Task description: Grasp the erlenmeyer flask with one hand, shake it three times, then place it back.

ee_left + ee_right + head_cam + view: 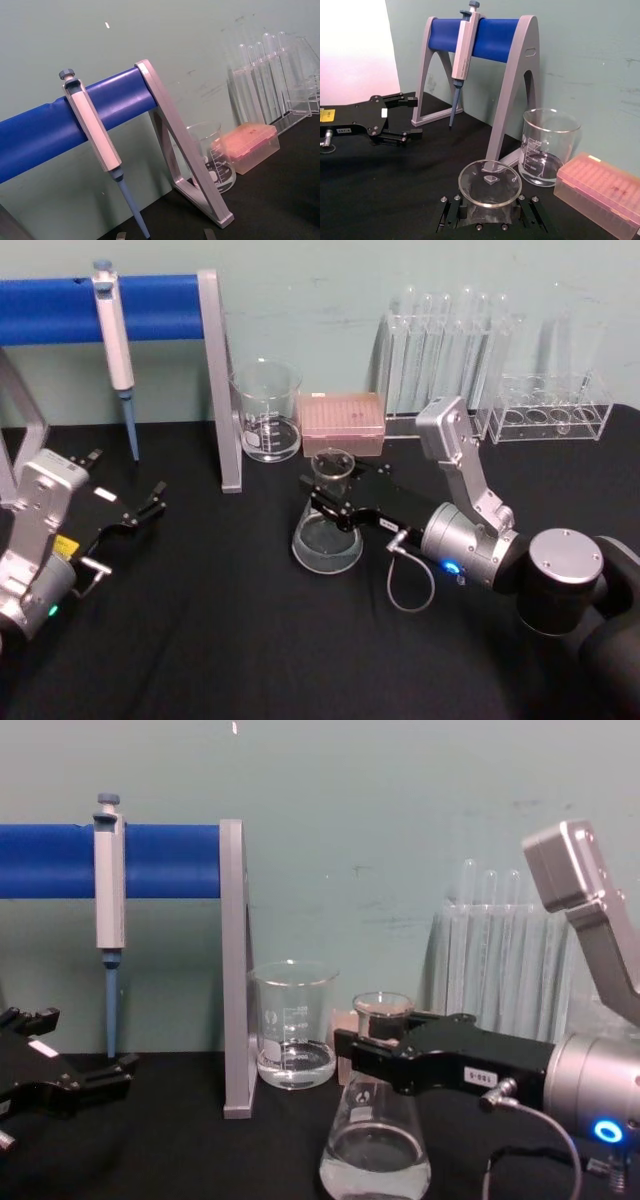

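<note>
The erlenmeyer flask (327, 537) is clear glass with a little liquid in its wide base, and it is at the middle of the black table. My right gripper (325, 498), the hand with the white number label, reaches in from the right and is shut on the flask's neck just below the rim. From the side, the flask (375, 1152) hangs under the black jaws of the right gripper (362, 1050). In the right wrist view the flask's rim (490, 183) sits between the two pads. My left gripper (158, 497) rests open at the left, apart from the flask.
A glass beaker (267, 410) with some liquid stands behind the flask, beside a pink tip box (343, 423). A pipette (115, 335) hangs on the blue-barred stand (222, 390) at the back left. Test tube racks (450, 350) line the back right.
</note>
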{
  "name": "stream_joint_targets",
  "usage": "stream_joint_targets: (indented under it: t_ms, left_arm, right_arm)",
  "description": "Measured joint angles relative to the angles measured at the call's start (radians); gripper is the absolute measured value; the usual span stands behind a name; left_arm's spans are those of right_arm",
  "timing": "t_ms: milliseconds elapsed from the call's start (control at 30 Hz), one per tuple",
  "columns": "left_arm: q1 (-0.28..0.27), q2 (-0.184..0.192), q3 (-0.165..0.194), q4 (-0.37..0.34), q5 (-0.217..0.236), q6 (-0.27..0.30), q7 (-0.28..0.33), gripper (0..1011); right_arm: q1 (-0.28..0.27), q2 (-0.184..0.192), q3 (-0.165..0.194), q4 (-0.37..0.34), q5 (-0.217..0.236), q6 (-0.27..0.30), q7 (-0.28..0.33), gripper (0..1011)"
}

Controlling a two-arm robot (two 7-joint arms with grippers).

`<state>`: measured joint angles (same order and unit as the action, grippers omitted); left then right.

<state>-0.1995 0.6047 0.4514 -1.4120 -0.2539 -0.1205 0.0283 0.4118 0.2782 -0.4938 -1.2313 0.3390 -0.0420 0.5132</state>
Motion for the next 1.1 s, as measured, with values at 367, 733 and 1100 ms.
stream_joint_targets:
  t_ms: [367,733,1100]
  left_arm:
    - [0.0,0.0,0.0,0.0,0.0,0.0,0.0,1001]
    - [0.0,0.0,0.0,0.0,0.0,0.0,0.0,1001]
    - [0.0,0.0,0.0,0.0,0.0,0.0,0.0,1001]
  right_arm:
    - [0.01,-0.005,-0.005,0.016,-0.01,0.006,0.002,449]
    - [0.016,-0.008,-0.009,0.027,-0.015,0.014,0.005,449]
    - [0.017,-0.008,-0.01,0.027,-0.018,0.017,0.005,449]
